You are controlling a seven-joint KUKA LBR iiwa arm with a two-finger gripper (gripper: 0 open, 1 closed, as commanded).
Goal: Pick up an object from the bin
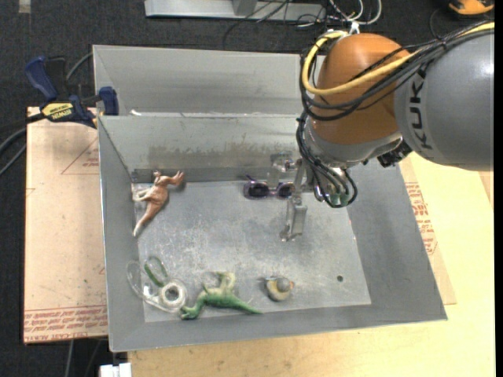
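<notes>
The bin (236,77) is grey metal, matt, with a scratched, dull floor. The tan dinosaur (157,197) at far left and the green dinosaur (218,298), nearer, look like smooth plastic. The orange cover (357,85) is glossy.

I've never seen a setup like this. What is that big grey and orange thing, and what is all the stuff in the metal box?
This is one camera looking down into a grey metal bin. The big grey shape with the orange cover, coming in from the right, is a robot arm. Its job is to pick one thing out. The thin metal part hanging from it is the gripper, low over the floor towards the back of the bin. Between its fingers, by the back wall, lies a small dark purple thing. A tan toy dinosaur lies at left. A green toy dinosaur, a small roundish piece and clear plastic bits lie along the front.
</notes>
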